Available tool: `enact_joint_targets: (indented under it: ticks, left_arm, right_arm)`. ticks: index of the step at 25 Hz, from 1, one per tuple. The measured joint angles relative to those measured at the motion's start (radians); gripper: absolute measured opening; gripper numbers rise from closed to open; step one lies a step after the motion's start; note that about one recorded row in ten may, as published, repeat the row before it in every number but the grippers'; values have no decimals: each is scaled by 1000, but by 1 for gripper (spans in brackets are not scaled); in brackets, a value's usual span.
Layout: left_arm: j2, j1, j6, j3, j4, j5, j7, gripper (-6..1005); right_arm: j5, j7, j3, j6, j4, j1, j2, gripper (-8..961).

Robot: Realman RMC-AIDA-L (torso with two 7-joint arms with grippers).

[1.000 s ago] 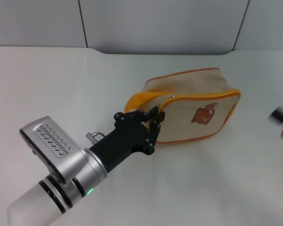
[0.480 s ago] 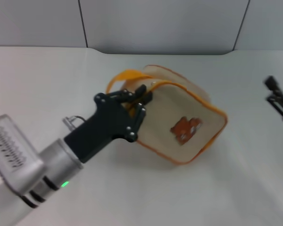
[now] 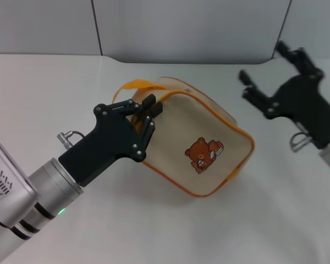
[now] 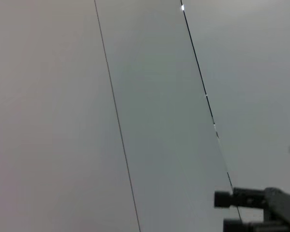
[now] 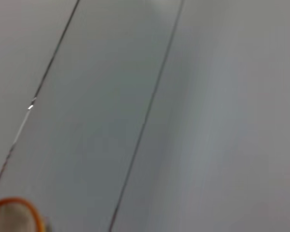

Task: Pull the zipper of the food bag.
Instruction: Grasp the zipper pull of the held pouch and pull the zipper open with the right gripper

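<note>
Head view: the food bag (image 3: 201, 146) lies tilted near the middle of the white tabletop (image 3: 55, 93), bear print up, its orange strap loop (image 3: 133, 85) toward the far-left. The left gripper (image 3: 149, 110) is at the bag's strap end, fingers clenched on the bag's corner there; the zipper itself cannot be made out. The right gripper (image 3: 272, 71), fingers spread and empty, hangs near the far-right edge, apart from the bag. Bare surface lies along the near edge.
</note>
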Motion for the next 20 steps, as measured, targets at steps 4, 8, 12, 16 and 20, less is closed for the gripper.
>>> enact_joint_targets:
  ticks: [4, 8, 12, 16, 20]
  left_arm:
    - [0, 0, 3, -4, 3, 0, 1, 97]
    - [-4, -5, 5, -5, 15, 0, 11, 96]
    - [-6, -11, 2, -5, 19, 0, 15, 94]
    - [-11, -17, 3, -5, 34, 0, 20, 93]
    - [-14, -18, 3, 2, 37, 0, 38, 91]
  right_arm:
    - [-3, -61, -67, 36, 4, 23, 0, 810]
    - [-3, -137, -191, 37, 0, 21, 0, 810]
    - [-3, -161, -231, 37, -3, 20, 0, 810]
    - [-4, -174, -257, 33, -1, 26, 0, 809]
    - [-4, -176, -267, 31, 2, 34, 0, 809]
